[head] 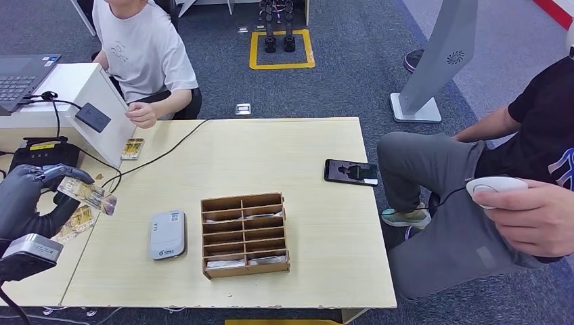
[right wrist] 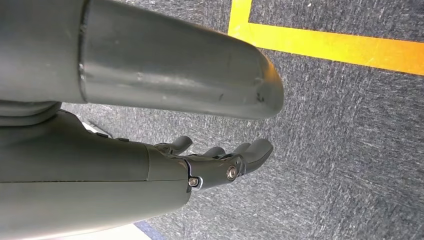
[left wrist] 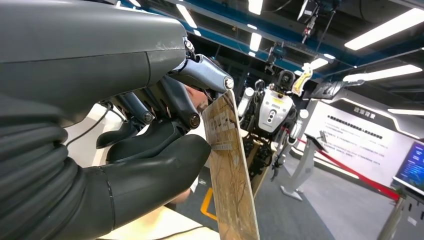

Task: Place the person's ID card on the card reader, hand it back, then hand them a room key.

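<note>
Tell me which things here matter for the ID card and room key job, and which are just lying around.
Part of the job:
left robot hand, holding a card
grey card reader
cardboard slotted box with cards in it
person in white

Lying about:
phone
laptop
loose card near the white box

One wooden desk [head: 325, 257] carries one grey card reader [head: 167, 234], one brown divided box [head: 244, 234], one black phone [head: 350, 172] and one gold card [head: 132, 148] lying flat near the white stand. One more gold card [head: 86, 194] sits in the left hand [head: 27, 200]. One laptop [head: 24, 76] rests on the white stand. Two people sit by the desk.
</note>
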